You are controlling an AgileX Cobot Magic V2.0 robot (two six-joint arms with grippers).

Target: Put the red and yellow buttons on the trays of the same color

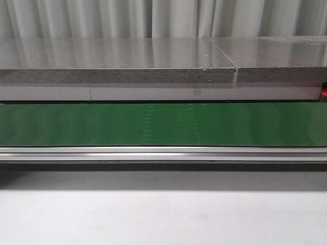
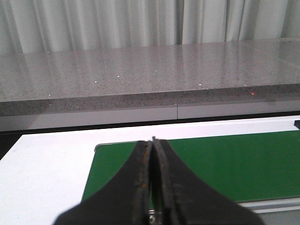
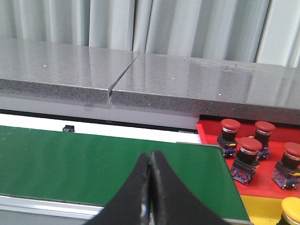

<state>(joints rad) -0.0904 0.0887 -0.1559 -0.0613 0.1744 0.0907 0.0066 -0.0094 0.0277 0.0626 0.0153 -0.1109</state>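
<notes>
Several red buttons [image 3: 246,149] stand on a red tray [image 3: 206,129] beside the end of the green belt [image 3: 93,159] in the right wrist view. A yellow button [image 3: 291,208] sits on a yellow tray [image 3: 260,208] beside the red one. My right gripper [image 3: 151,154] is shut and empty over the belt, short of the trays. In the left wrist view my left gripper [image 2: 152,140] is also shut with nothing in it, above the other end of the green belt [image 2: 225,164]. The front view shows a bare belt [image 1: 163,124] and neither gripper.
A grey stone ledge [image 1: 117,61] runs behind the belt, with a curtain behind it. An aluminium rail [image 1: 163,153] edges the belt's near side. White table surface [image 2: 42,173] lies around the belt's left end. A sliver of red [image 1: 324,94] shows at the far right.
</notes>
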